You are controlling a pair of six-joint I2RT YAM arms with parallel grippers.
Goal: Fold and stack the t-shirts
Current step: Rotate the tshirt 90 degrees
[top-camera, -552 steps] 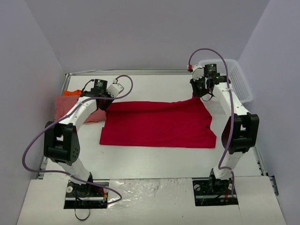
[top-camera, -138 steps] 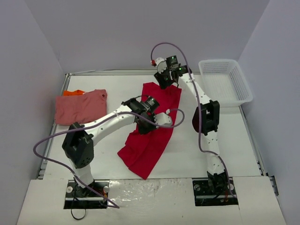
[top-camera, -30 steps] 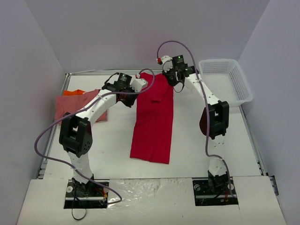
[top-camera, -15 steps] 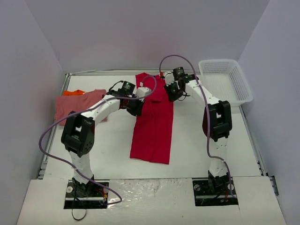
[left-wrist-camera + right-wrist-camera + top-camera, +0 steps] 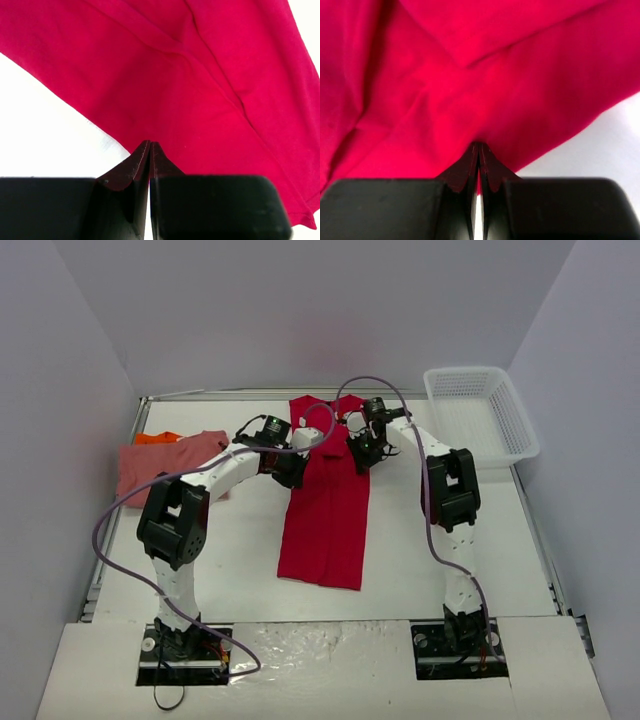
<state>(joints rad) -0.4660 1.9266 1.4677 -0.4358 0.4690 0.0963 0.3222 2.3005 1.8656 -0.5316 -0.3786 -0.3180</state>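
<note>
Overhead view of a white table (image 5: pixel 420 540) holding three t-shirts and one basket. The one red t-shirt (image 5: pixel 325 510) lies in the centre of the frame as a long narrow strip, running from the upper middle down toward the lower middle; its upper end looks raised and bunched rather than flat. Two grippers meet at that upper part, one on each side. The left gripper (image 5: pixel 293 468) sits at the strip's left edge, and the left wrist view shows its two dark fingers clenched together, pinching the edge of the red cloth, with white table to the left. The right gripper (image 5: pixel 358 455) sits at the strip's right edge, and the right wrist view shows its two fingers likewise pressed tight on a fold of red cloth, with a patch of table at the lower right. At the left of the frame, well apart from the red one, lies one salmon pink t-shirt (image 5: pixel 165 468), folded into a rough rectangle. One orange t-shirt (image 5: pixel 157 438) shows only as a small piece at the pink one's upper edge. One white mesh basket (image 5: pixel 480 410) stands at the upper right.
</note>
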